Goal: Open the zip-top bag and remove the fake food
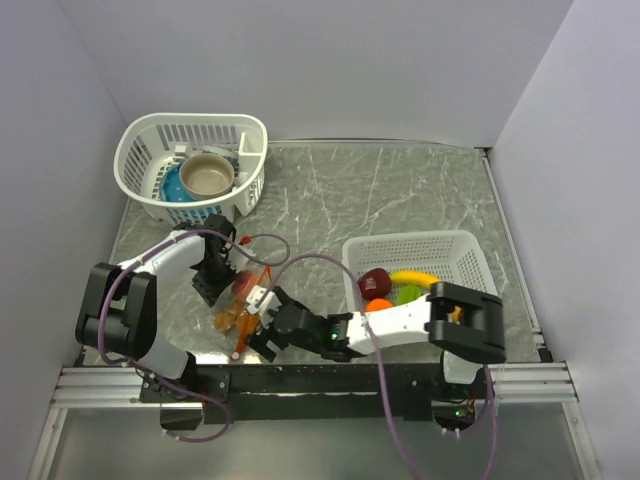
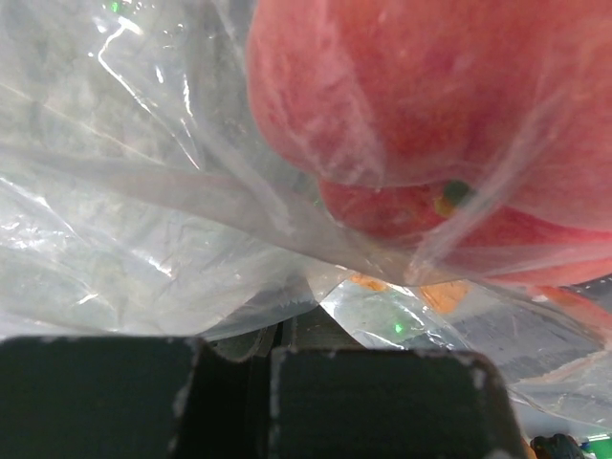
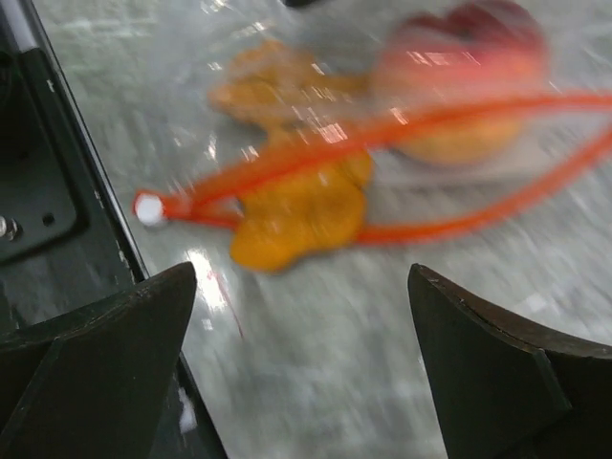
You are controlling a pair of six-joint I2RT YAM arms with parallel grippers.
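From above, the zip-top bag [image 1: 240,303] lies on the near-left tabletop [image 1: 400,200], between the left end effector [image 1: 218,283] and the right end effector [image 1: 258,322]. Some fake food [image 1: 395,285] sits in the right basket [image 1: 470,255]. Only the left wrist shows its fingers [image 2: 96,392] together, pinching crinkled clear plastic below a red fruit [image 2: 402,96]. The right wrist shows fingers [image 3: 96,354] wide apart, with the orange zip strip [image 3: 382,134] just beyond.

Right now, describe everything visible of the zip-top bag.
The zip-top bag is clear, crinkled plastic lying on the table by the near edge. Its orange-red zip strip runs from a white end and splits into two lines, looking parted. A peach-red fruit and a yellow-orange piece show through it. The shut left gripper pinches its film.
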